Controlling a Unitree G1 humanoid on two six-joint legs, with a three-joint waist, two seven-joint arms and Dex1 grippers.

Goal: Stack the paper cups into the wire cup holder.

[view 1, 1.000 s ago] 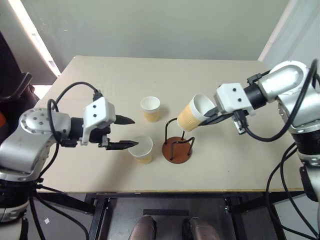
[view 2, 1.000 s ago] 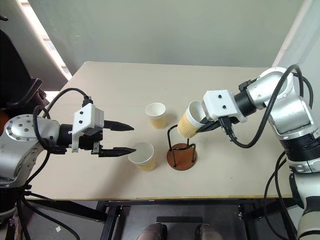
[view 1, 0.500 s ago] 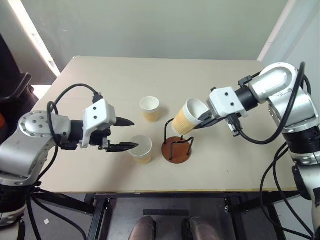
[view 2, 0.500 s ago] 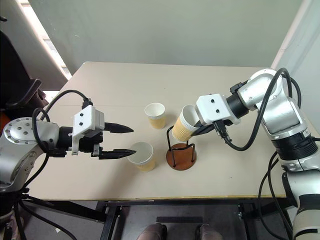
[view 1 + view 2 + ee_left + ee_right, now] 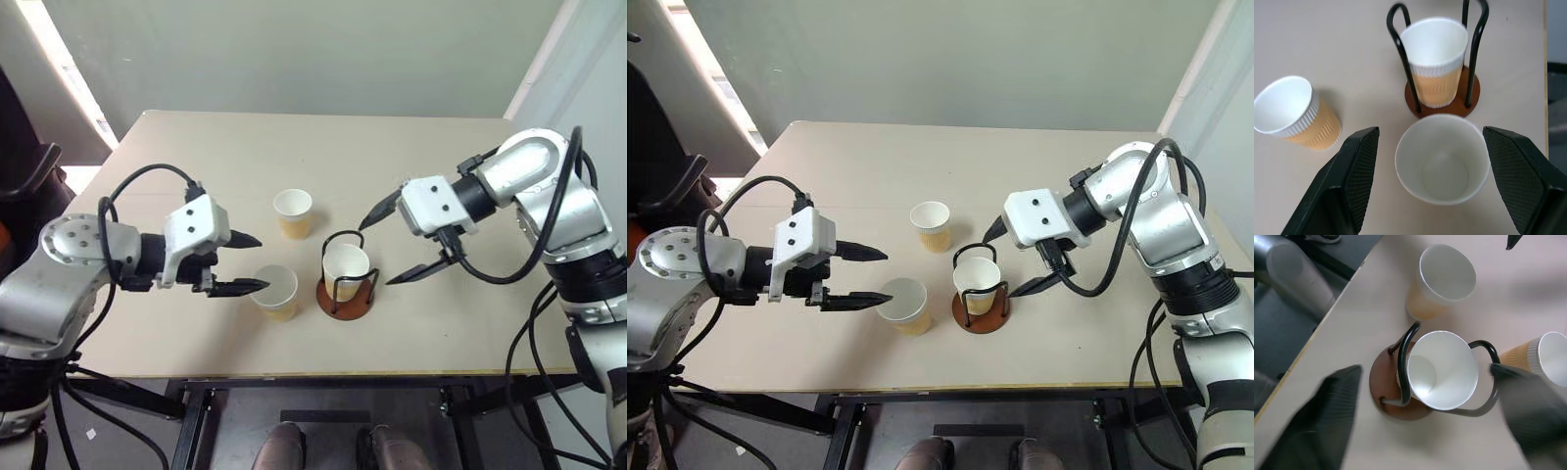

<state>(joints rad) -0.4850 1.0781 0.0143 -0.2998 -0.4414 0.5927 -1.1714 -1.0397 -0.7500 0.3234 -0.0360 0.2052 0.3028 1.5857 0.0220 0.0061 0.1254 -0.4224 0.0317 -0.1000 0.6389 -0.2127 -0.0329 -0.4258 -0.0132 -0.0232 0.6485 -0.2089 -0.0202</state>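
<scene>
With one tan-walled paper cup (image 5: 346, 269) seated in the black wire cup holder (image 5: 345, 291) at frame centre beneath my gaping empty right gripper (image 5: 387, 247), I next close my open left gripper (image 5: 248, 262) on the nearest cup (image 5: 277, 291).

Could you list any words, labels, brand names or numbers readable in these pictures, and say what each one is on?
None: no text, logo or number is readable anywhere.
The three paper cups are plain, with ribbed walls only.
The wire cup holder, the table and both grippers carry no markings.
</scene>
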